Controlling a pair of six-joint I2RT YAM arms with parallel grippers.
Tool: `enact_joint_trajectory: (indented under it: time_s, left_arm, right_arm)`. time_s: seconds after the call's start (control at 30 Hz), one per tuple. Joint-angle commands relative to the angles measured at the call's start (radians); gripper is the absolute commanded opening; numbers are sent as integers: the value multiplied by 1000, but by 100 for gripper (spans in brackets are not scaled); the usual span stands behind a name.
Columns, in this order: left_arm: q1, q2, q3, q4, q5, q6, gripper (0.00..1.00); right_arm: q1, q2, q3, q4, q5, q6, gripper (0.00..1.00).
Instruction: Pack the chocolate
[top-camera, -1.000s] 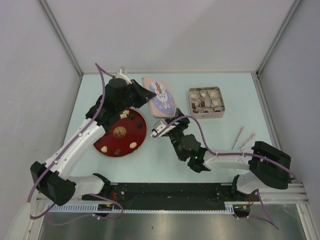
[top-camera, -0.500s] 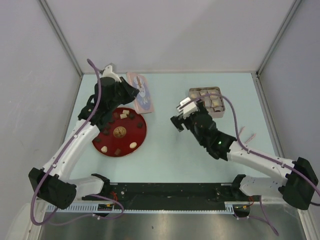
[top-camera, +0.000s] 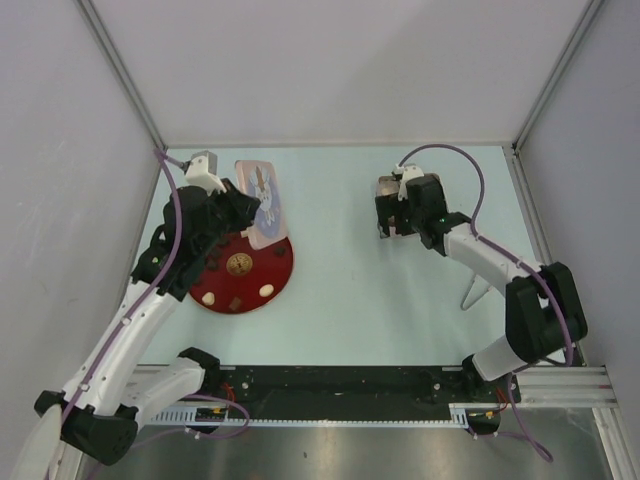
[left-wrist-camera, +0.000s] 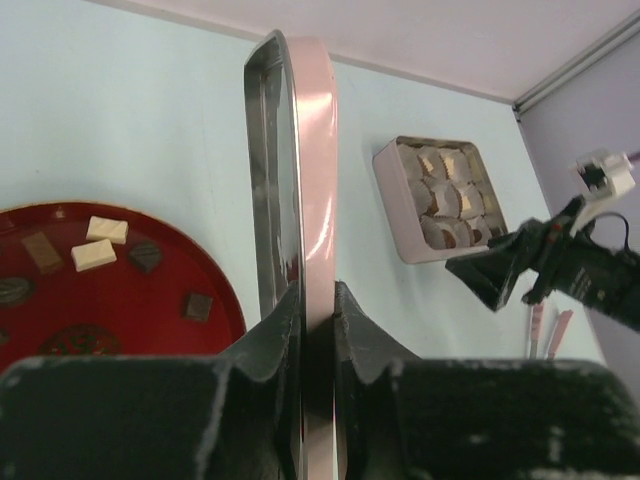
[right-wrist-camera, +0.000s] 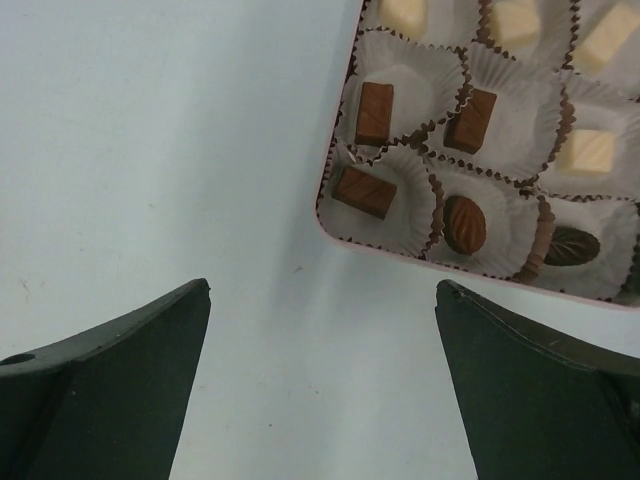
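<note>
Right gripper (right-wrist-camera: 322, 288) is hanging wide open by your box (right-wrist-camera: 321, 210); chocolate (right-wrist-camera: 376, 112) is looking light, easily marred, so you're wanting a gentle pinch across flat sides.

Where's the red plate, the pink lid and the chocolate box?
red plate (top-camera: 272, 268), top camera, bare red part.
pink lid (left-wrist-camera: 316, 170), left wrist camera, its outer edge.
chocolate box (left-wrist-camera: 396, 205), left wrist camera, its left wall.
</note>
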Motion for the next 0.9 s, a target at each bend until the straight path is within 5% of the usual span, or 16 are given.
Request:
enact_joint_trajectory:
  time_s: [0.0,0.87]
  left_arm:
    - [5,-64,-38,-7,21,29,10]
    - [5,-205,-118,-70,30,20,11]
  right_arm:
    - [-34,103,101,18,-94,29,100]
    - [101,283,187,-8,-111,21,100]
